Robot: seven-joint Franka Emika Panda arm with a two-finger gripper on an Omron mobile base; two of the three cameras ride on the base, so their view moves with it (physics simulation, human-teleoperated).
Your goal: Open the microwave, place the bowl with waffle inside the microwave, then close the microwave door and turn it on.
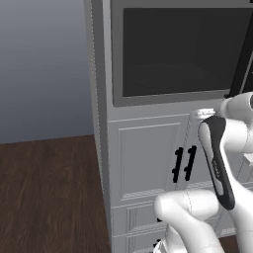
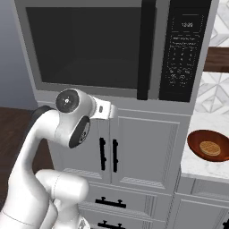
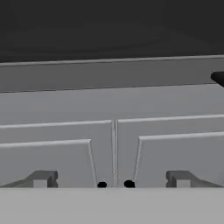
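Item: microwave [image 2: 89,49], built in above the white cabinets [image 2: 143,147]; microwave door [image 1: 178,49] shut, long black handle [image 2: 145,49] untouched.
Item: bowl [image 2: 210,147] with waffle [image 2: 210,148], on the counter [image 2: 197,167] to the right, well apart from my tool.
Item: my tool [image 3: 113,181], released, fingertips [image 3: 41,178] spread wide, grasping nothing, facing the cabinet seam below the door.
Risk: starting this low, my reach may meet the door frame instead of the handle.

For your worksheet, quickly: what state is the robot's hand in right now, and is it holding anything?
Hand: open, fingers spread wide, holding nothing; it faces the white cabinet doors just below the microwave.
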